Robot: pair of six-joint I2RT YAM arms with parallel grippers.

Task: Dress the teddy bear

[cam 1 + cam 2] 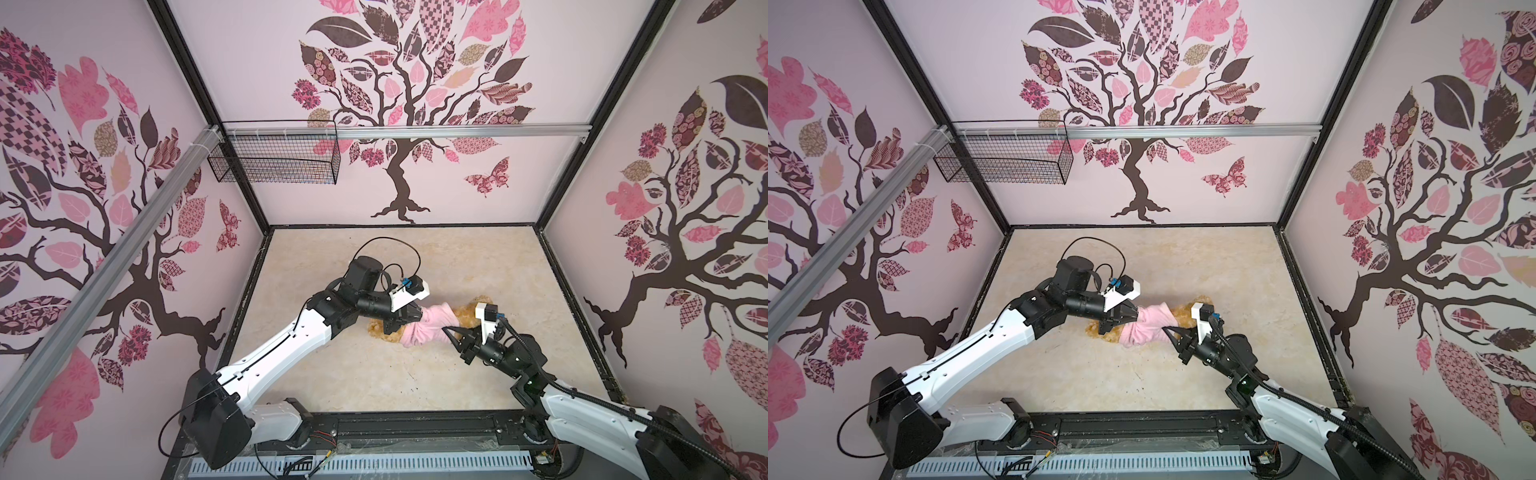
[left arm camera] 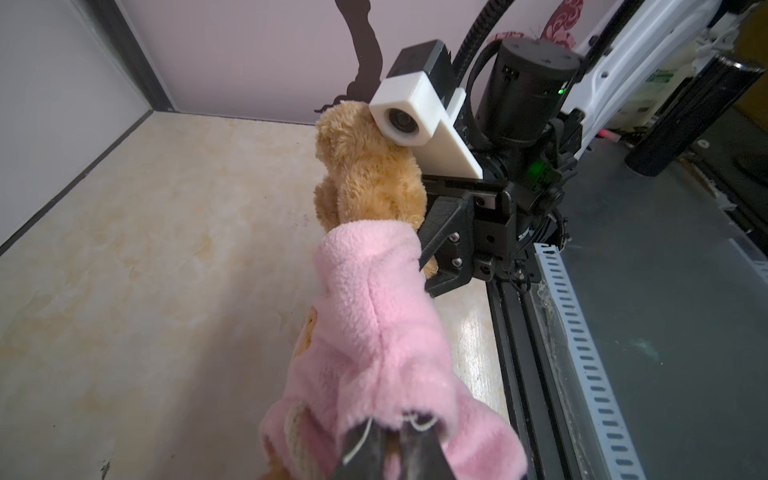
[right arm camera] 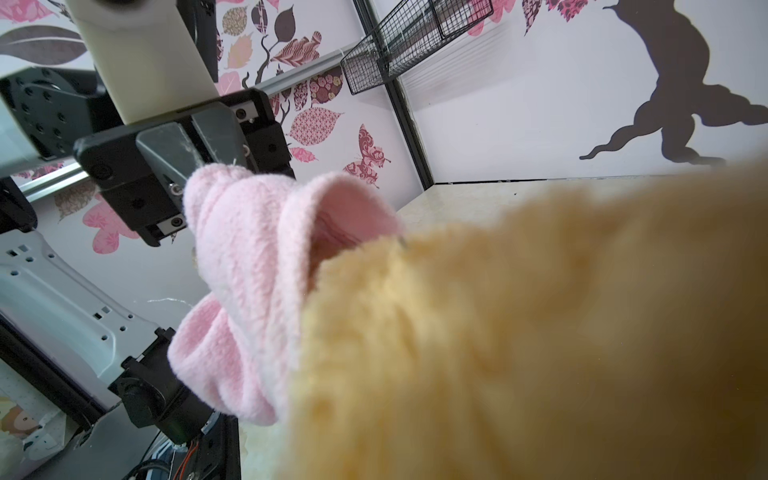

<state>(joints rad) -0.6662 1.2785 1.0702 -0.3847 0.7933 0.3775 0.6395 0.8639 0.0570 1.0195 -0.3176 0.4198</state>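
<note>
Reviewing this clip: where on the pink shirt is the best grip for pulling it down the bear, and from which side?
Probably the hem, approached from the bear's leg end, along the body. There the fabric ends in a free edge thin enough to pinch; the left gripper is shut on it. The collar end lies against the head, crowded by the right gripper.

Materials: teddy bear (image 2: 370,174) is shaggy golden plush, matt. pink shirt (image 2: 374,332) is soft nubby fleece, matt. tabletop (image 2: 145,270) is a smooth marble-print sheet with a faint sheen by the front edge. wire basket (image 1: 274,160) is thin black metal mesh. rail (image 1: 457,132) is brushed silver metal. arm shells (image 1: 282,351) are smooth white plastic, semi-gloss. cable duct (image 2: 590,365) is slotted grey plastic. walls (image 1: 291,208) are matt, with printed patterns.
</note>
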